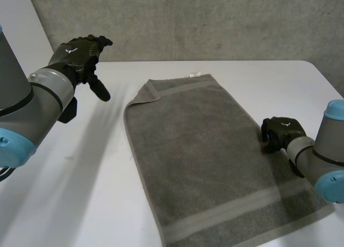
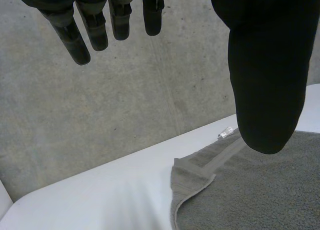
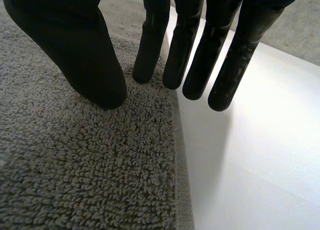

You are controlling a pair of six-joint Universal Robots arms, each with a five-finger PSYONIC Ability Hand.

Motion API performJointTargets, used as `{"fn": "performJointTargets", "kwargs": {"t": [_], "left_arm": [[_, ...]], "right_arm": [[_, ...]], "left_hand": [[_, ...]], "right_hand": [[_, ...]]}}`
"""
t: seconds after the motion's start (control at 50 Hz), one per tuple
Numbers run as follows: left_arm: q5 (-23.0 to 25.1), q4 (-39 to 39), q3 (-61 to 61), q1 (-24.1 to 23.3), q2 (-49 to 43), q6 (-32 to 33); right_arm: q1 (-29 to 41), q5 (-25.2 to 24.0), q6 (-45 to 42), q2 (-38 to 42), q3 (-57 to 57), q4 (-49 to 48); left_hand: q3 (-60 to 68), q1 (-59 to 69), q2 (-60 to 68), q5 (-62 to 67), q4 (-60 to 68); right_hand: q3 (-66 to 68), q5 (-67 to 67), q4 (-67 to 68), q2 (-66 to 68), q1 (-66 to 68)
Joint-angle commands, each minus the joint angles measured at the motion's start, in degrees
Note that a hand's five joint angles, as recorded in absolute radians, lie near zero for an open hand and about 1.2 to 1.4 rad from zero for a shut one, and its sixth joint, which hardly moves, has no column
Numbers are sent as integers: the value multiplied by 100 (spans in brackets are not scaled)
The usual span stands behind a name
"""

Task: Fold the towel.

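Two robot hands flank a grey towel (image 1: 204, 161) lying spread flat on a white table (image 1: 80, 193) in the head view. The left hand (image 1: 80, 56) hangs in the air beside the towel's far end, where a turned corner (image 1: 150, 91) lies flipped over on itself. The right hand (image 1: 279, 133) sits midway along the opposite long edge.

In the left wrist view, the left hand (image 2: 267, 64) has fingers and thumb straight and apart, holding nothing, above the turned corner (image 2: 192, 177).

In the right wrist view, the right hand (image 3: 75, 44) is spread too, its thumb on or just above the towel (image 3: 90, 160) and its fingers (image 3: 150, 49) straight at the hem, nothing pinched.

No proper fold appears made yet; gripping the edge and the whole fold look left to do
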Motion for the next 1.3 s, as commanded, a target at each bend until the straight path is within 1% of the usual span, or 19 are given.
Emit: {"fn": "performJointTargets", "kwargs": {"t": [0.02, 0.22, 0.32, 0.36, 0.44, 0.56, 0.62, 0.66, 0.72, 0.82, 0.86, 0.92, 0.96, 0.98, 1.02, 1.08, 1.12, 1.24, 1.3], "left_arm": [[0, 14, -16, -6, 5, 0], [0, 14, -16, -6, 14, 0], [0, 5, -16, -6, 14, 0], [0, 14, -16, -6, 14, 0], [0, 14, -16, -6, 32, 0], [0, 14, -7, -6, 41, 0], [0, 22, 10, -15, -3, 0], [0, 31, 10, -15, -47, 0], [9, 92, 45, -15, -266, 9], [18, 84, 98, -6, -724, 35], [35, 84, 142, 3, -1118, 175], [62, 84, 142, 29, -1295, 352], [271, 84, 133, 47, -1601, 823], [273, 84, 133, 47, -1603, 826], [605, 101, 151, 64, -1909, 1394], [774, 110, 169, 82, -2042, 1643], [1045, 180, 299, 91, -2279, 1976], [1310, 409, 678, 99, -2649, 2162], [1362, 515, 1405, 99, -3139, 2293]], "right_arm": [[2, 11, -7, 92, -76, 2], [2, 11, -15, 162, -120, 11], [2, 11, -15, 163, -129, 11], [2, 11, -15, 154, -138, 11], [-24, 2, -15, 127, -138, 11], [-51, -33, -15, -391, -129, 55], [-24, -209, 2, -831, -129, 134], [-24, -488, 2, -1215, -156, 231], [-16, -691, 63, -1436, -182, 380], [19, -753, 38, -1411, -173, 608], [28, -753, 11, -1367, -156, 653], [20, -753, -15, -1253, -121, 705], [-7, -762, -15, -1226, -112, 715], [-16, -780, -7, -1226, -86, 723], [-16, -780, -15, -1235, -59, 732], [37, -797, -24, -1244, 20, 758], [55, -806, -24, -1244, 73, 758], [283, -780, -42, -1121, 231, 723], [310, -771, -51, -1024, 257, 723]], "left_hand": [[88, 90, 101, -68, 93], [88, 90, 101, -68, 93], [88, 90, 101, -68, 93], [88, 90, 101, -68, 93], [88, 90, 101, -68, 93], [72, 74, 84, -85, 76], [72, 73, 84, -85, 76], [72, 73, 84, -85, 76], [88, 90, 101, -68, 92], [139, 141, 151, -17, 143], [189, 191, 201, 33, 193], [206, 208, 218, 50, 210], [223, 225, 235, 66, 227], [223, 225, 235, 67, 227], [273, 275, 286, 117, 278], [273, 275, 286, 117, 278], [273, 275, 286, 117, 278], [543, 544, 555, 386, 547], [978, 980, 990, 822, 982]], "right_hand": [[1352, 1555, 1346, 1377, 2130], [1402, 1605, 1397, 1427, 2180], [1975, 2178, 1969, 1999, 2752], [2857, 3060, 2851, 2882, 3635], [2860, 3063, 2855, 2885, 3638], [2860, 3063, 2855, 2885, 3638], [2860, 3063, 2855, 2885, 3638], [2860, 3063, 2855, 2885, 3638], [2860, 3063, 2855, 2885, 3638], [2860, 3063, 2855, 2885, 3638], [2860, 3063, 2855, 2885, 3638], [2860, 3063, 2855, 2885, 3638], [2860, 3063, 2855, 2885, 3638], [2860, 3063, 2855, 2885, 3638], [2860, 3063, 2855, 2885, 3638], [2329, 2532, 2324, 2354, 3107], [2193, 2396, 2188, 2218, 2971], [1102, 1305, 1096, 1126, 1879], [565, 768, 559, 589, 1343]]}}
